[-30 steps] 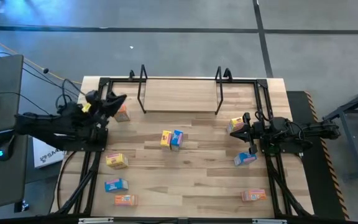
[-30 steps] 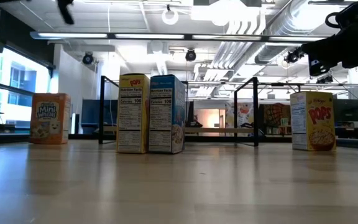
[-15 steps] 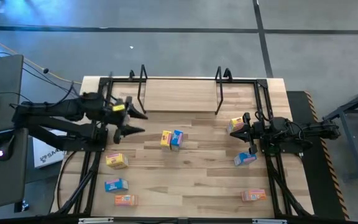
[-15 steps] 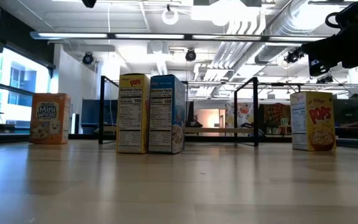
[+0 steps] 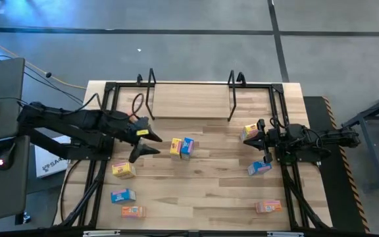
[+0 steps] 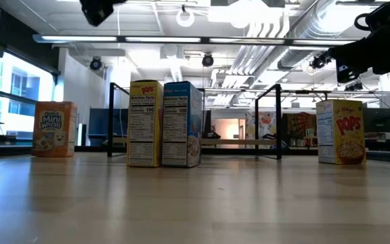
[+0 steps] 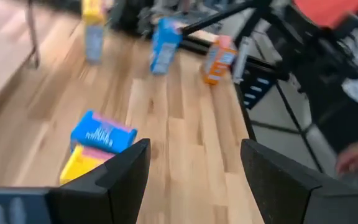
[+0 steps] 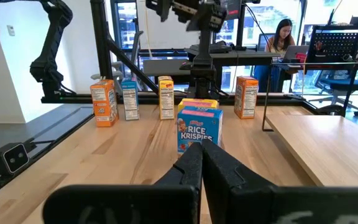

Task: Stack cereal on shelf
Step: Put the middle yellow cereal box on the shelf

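Left pincer (image 5: 149, 143): fingers spread, empty, still high above the table, left of the yellow-and-blue cereal pair (image 5: 181, 147) mid-tabletop, in front of the shelf (image 5: 191, 99). Step judged: approach to pick. Next: close on one box. Right pincer (image 5: 256, 134): closed, empty, waiting right of the pair.

The high camera looked straight down on the whole table (image 5: 202, 187). The low one sat at board level, facing the room. My left wrist camera looked close along the table toward the right side; my right wrist camera faced back. All shared the middle boxes (image 5: 181, 147)
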